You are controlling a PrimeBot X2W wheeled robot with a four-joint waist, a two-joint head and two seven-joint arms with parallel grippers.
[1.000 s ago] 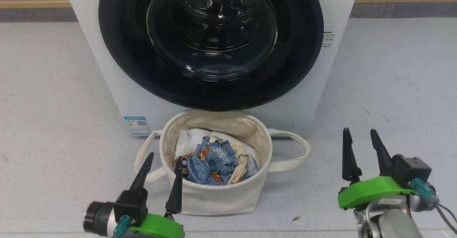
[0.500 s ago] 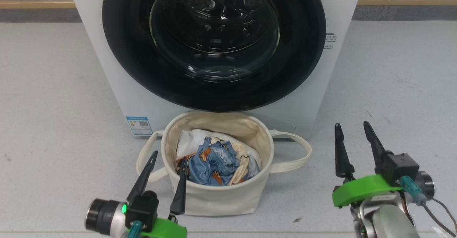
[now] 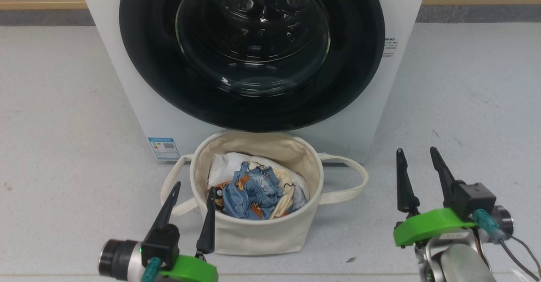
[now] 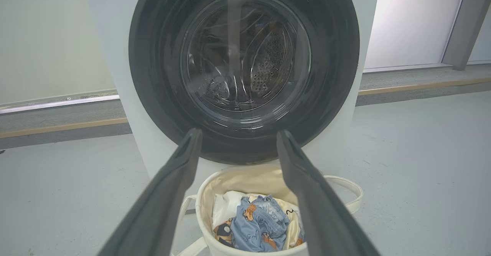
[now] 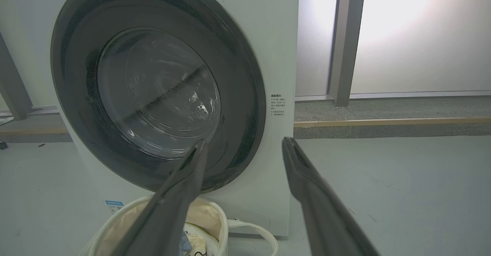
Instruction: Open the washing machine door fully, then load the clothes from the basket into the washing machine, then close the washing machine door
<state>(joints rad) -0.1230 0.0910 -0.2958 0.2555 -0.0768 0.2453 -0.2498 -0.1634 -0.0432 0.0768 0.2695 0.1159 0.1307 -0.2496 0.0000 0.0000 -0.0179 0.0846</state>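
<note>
One washing machine (image 3: 127, 83), a big white box with smooth sides, stands on the grey speckled floor (image 3: 63, 125). Its one door (image 3: 148, 62) is round, with a wide glossy black rim and a bulging clear glass middle, and it lies closed, flat against the front. Through the glass, in the left wrist view, the steel drum (image 4: 264, 68) shows its many small holes. One small blue label (image 3: 162, 148) sticks low on the front corner.

Just in front of the machine, below the door, stands one basket (image 3: 253, 235), a round tub of cream canvas with two long loop handles hanging to its sides. The clothes (image 3: 249, 193) lie inside it in a soft crumpled heap of light blue and cream fabric with orange-brown prints, on top of a plain white cloth (image 3: 224, 163). I cannot count the single pieces.

The left gripper (image 3: 193, 187) hangs at the near left edge of the basket, its two dark pointed jaws apart and empty; I cannot tell if one touches the rim. The right gripper (image 3: 415, 149) is well apart to the right, over the bare floor, jaws also spread and holding nothing.
</note>
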